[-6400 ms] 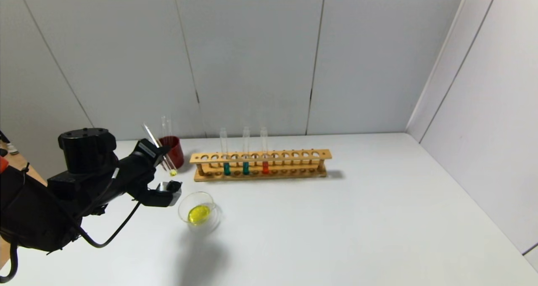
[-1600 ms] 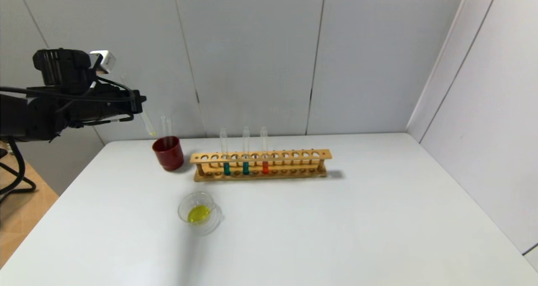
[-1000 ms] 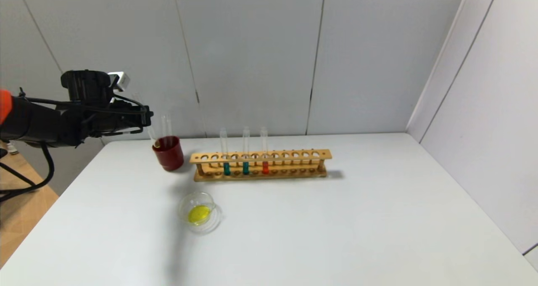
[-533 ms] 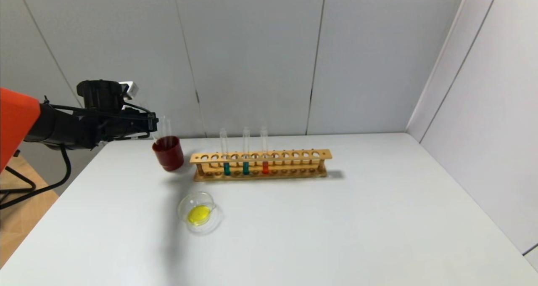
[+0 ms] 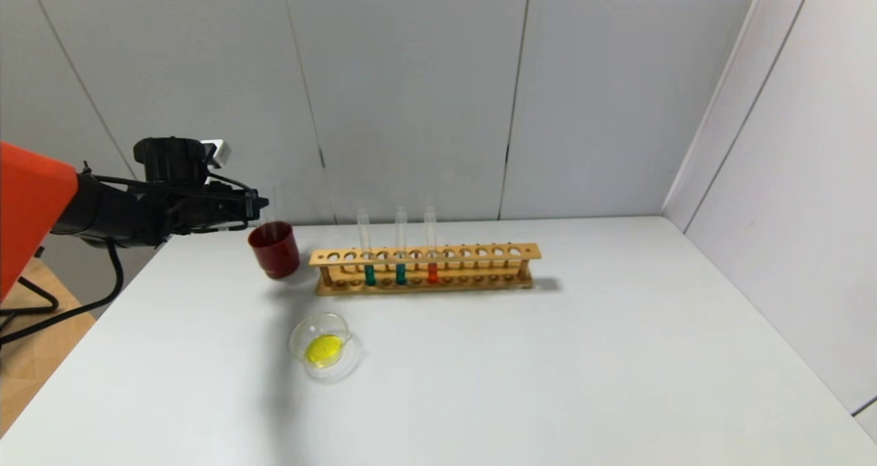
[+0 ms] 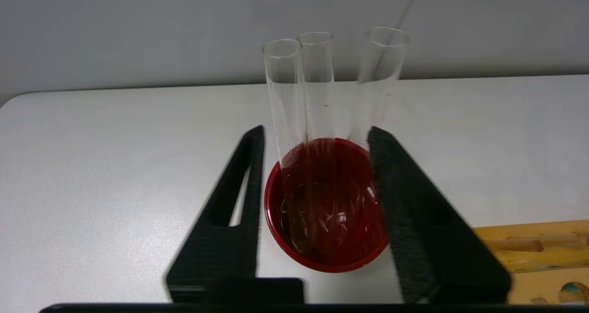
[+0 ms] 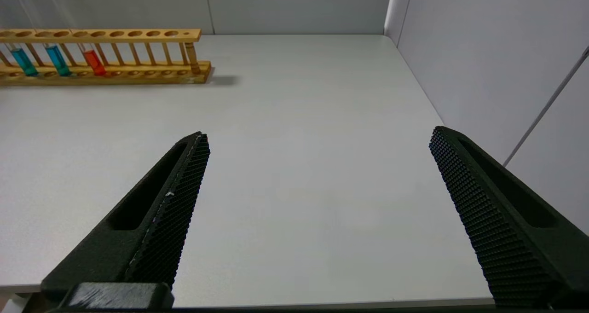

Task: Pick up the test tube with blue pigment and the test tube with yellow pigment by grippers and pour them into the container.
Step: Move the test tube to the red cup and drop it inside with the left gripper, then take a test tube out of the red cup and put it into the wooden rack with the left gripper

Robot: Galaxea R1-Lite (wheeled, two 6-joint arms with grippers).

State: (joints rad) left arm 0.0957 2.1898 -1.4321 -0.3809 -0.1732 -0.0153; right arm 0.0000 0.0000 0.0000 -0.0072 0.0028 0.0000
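The left arm reaches forward, level, at the table's far left; its gripper (image 5: pixel 255 205) has its fingers (image 6: pixel 230 221) parted, nothing clamped between them. The right gripper (image 7: pixel 317 142), seen only from its own wrist, is held high with its fingers (image 7: pixel 161 221) spread wide.

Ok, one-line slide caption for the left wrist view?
Left gripper open around three empty test tubes standing in the dark red cup.
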